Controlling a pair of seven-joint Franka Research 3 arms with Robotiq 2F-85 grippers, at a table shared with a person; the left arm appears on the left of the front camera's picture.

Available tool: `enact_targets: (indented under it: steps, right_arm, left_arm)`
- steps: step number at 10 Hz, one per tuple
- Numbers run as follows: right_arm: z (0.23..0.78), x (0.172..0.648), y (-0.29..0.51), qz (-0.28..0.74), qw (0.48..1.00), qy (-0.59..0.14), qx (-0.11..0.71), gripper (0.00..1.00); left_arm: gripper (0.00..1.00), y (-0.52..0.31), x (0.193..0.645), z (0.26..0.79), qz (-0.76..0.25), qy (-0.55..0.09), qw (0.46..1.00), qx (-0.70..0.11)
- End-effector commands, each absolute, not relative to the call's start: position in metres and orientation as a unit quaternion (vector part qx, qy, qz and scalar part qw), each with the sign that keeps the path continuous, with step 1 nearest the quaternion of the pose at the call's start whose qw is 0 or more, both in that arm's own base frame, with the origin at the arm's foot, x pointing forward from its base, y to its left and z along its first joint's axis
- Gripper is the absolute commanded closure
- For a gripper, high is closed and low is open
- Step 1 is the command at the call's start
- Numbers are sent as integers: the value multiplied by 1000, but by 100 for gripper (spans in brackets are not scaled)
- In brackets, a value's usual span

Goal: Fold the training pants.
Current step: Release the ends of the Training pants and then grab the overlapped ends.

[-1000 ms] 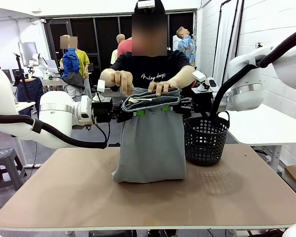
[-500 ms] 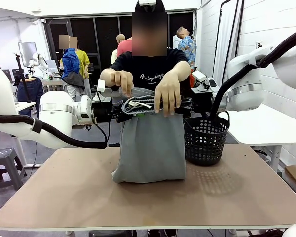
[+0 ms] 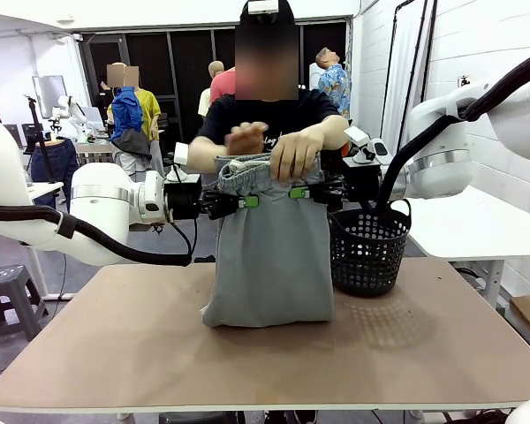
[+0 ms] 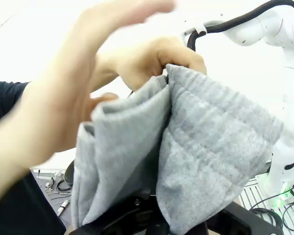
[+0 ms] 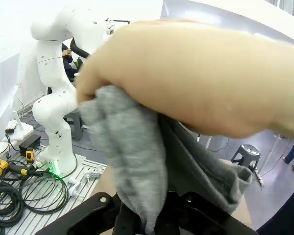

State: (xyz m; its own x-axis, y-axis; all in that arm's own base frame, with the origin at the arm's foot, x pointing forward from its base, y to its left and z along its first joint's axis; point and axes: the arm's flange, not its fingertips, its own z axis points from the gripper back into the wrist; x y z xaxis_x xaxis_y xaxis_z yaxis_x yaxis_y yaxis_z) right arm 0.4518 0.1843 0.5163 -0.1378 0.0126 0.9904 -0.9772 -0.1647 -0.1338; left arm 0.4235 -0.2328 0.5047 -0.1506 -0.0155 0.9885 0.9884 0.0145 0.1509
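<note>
pants: the light grey soft jersey training pants (image 3: 269, 256) hang upright over the middle of the flat brown wooden table (image 3: 247, 362). they are held up just below the gathered elastic waistband (image 3: 258, 165), and their lower edge rests bunched on the tabletop.
left gripper: the black two-finger left gripper (image 3: 246, 201) with green pads reaches in from the left at the pants' upper left edge. it is pressed together on a pinch of the grey cloth, and in the left wrist view folds of cloth rise from between its fingers.
right gripper: the black, green-padded right gripper (image 3: 300, 192) meets the upper right edge of the pants and is likewise clamped on the cloth. in the right wrist view grey fabric stands up out of its jaws.
person's hands: one hand (image 3: 296, 152) grasps the top of the waistband, fingers curled over the rim. the other hand (image 3: 246, 139) is blurred just above the waistband, and i cannot tell whether it touches the cloth.
basket: a round black plastic mesh basket (image 3: 368, 252) stands on the table just beside the right edge of the pants.
person: stands at the far side of the table in a black t-shirt (image 3: 274, 113).
</note>
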Motion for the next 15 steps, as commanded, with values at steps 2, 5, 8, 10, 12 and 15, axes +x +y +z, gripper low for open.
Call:
enact_targets:
  steps: [2, 5, 8, 10, 12, 15]
  right_arm:
    - [516, 450, 185, 579, 425, -486, 498, 100]
    - [516, 450, 185, 579, 425, -486, 498, 100]
    - [516, 450, 185, 579, 425, -486, 498, 100]
    - [516, 450, 185, 579, 425, -486, 498, 100]
    - [516, 450, 185, 579, 425, -486, 498, 100]
    - [516, 450, 185, 579, 425, -486, 498, 100]
  left_arm:
    - [100, -233, 423, 507, -536, -538, 467, -453]
    - [100, -233, 423, 507, -536, -538, 467, -453]
    - [100, -233, 423, 507, -536, -538, 467, -453]
    - [100, -233, 423, 507, -536, -538, 467, -453]
    - [100, -233, 423, 507, -536, -538, 467, -453]
    - [100, -233, 423, 507, -536, -538, 467, -453]
